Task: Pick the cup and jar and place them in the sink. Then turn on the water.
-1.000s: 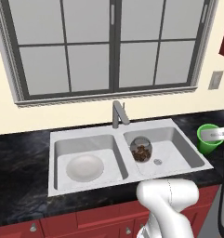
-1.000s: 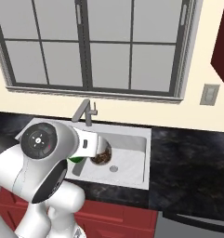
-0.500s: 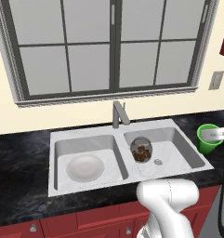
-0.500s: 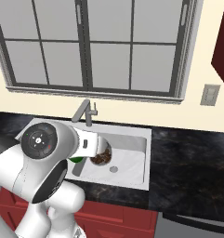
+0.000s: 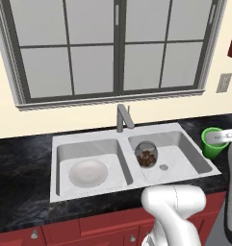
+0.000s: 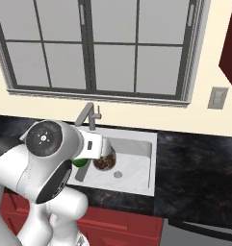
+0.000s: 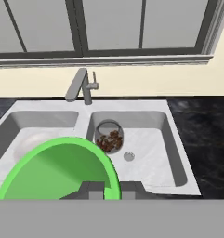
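I have the jar [image 5: 146, 153] down in the sink's [image 5: 96, 137] right basin, my end effector [image 7: 105, 189] clamps the cup [image 7: 62, 169], faucet [image 5: 122, 117] not running.

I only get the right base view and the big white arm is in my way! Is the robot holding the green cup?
Observer: Yes. In the hand view the gripper is shut on the rim of the cup.
Operator: What's in the sink part that the arm hides?
Observer: A round white dish lies in the left basin of the sink.
Operator: Is the cup in the sink yet?
Observer: Not yet. The left base view shows it held up in the air by the sink's right end, while the jar sits in the right basin.
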